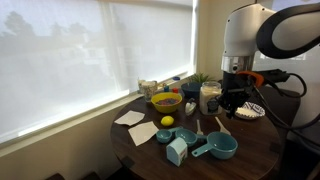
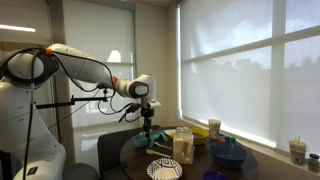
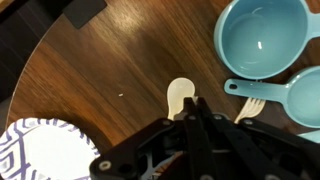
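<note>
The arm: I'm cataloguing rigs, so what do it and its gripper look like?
The arm has rounded, glossy white shells with dark bands at the joints. Black cables trail along it. An orange mark sits near the wrist. The gripper is black, with slim dark fingers.

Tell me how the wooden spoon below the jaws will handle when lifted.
Probably stiff and light: the wooden spoon looks thin, flat and pale, like a disposable one. If held by its narrow handle between the jaws, it may pivot or slip. On the smooth table it would likely slide, not roll.
</note>
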Available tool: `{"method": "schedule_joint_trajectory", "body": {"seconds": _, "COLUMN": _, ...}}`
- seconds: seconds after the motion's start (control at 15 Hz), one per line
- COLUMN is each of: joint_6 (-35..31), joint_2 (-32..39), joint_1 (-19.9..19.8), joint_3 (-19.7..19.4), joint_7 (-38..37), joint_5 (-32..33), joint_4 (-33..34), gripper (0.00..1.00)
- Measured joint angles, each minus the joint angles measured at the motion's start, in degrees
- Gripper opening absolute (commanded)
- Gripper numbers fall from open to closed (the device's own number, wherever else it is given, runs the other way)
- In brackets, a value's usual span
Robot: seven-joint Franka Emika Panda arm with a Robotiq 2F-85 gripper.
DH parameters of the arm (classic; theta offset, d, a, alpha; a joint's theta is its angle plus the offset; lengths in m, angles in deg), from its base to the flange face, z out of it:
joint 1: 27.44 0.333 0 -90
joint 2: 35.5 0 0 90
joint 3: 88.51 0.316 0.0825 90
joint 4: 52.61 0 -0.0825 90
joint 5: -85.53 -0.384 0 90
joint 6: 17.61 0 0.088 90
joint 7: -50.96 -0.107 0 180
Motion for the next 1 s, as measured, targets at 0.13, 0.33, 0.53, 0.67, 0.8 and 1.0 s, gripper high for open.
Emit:
{"method": "schedule_joint_trajectory", "body": {"seconds": 0.13, "joint_6": -0.7, "joint_2": 0.0, "joint_1": 0.1, "joint_3": 0.0, "joint_7": -1.7, "joint_5": 0.0, "joint_4": -1.9, "gripper": 0.01}}
{"method": "schedule_joint_trajectory", "body": {"seconds": 0.33, "joint_6": -4.1, "joint_2": 0.0, "joint_1": 0.1, "joint_3": 0.0, "joint_7": -4.0, "joint_5": 0.0, "joint_4": -4.5, "gripper": 0.01}}
{"method": "schedule_joint_trajectory", "body": {"seconds": 0.53, "joint_6": -7.6, "joint_2": 0.1, "joint_1": 0.1, "joint_3": -0.1, "joint_7": -5.7, "joint_5": 0.0, "joint_4": -6.7, "gripper": 0.01}}
{"method": "schedule_joint_trajectory", "body": {"seconds": 0.67, "joint_6": -9.8, "joint_2": 0.1, "joint_1": 0.1, "joint_3": -0.1, "joint_7": -6.6, "joint_5": 0.0, "joint_4": -8.0, "gripper": 0.01}}
{"method": "schedule_joint_trajectory", "body": {"seconds": 0.8, "joint_6": -12.1, "joint_2": 0.1, "joint_1": 0.0, "joint_3": -0.1, "joint_7": -7.3, "joint_5": 0.3, "joint_4": -9.2, "gripper": 0.01}}
{"method": "schedule_joint_trajectory", "body": {"seconds": 1.0, "joint_6": -15.4, "joint_2": 0.2, "joint_1": -0.2, "joint_3": -0.1, "joint_7": -8.9, "joint_5": 1.3, "joint_4": -10.8, "gripper": 0.01}}
